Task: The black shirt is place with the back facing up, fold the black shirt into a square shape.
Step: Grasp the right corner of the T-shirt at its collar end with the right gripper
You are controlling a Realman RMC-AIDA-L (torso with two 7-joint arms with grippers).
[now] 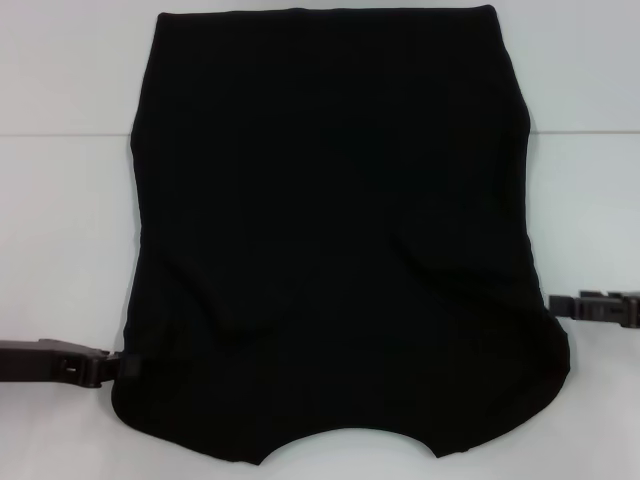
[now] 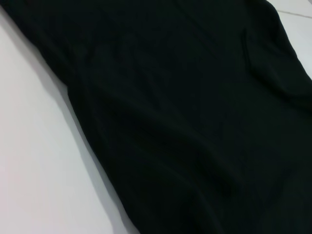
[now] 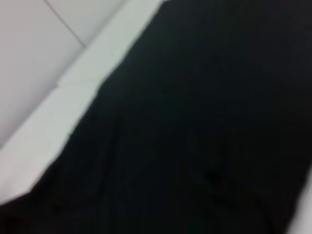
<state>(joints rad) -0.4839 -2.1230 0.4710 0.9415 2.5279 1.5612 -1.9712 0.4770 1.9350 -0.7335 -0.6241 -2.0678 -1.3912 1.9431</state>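
Note:
The black shirt (image 1: 335, 230) lies flat on the white table (image 1: 60, 220), plain side up, its sides folded in so no sleeves stick out. Its curved neckline is at the near edge and its straight hem at the far edge. My left gripper (image 1: 112, 367) lies low at the shirt's near left edge, its tip at the fabric. My right gripper (image 1: 562, 305) reaches in from the right, its tip at the shirt's right edge. Black shirt cloth (image 2: 185, 122) fills most of the left wrist view, and shirt fabric (image 3: 204, 126) also fills most of the right wrist view.
White tabletop (image 2: 34, 161) shows on both sides of the shirt. A seam line (image 1: 65, 135) runs across the table behind the arms. The right wrist view shows a pale table edge (image 3: 78, 92) beside the fabric.

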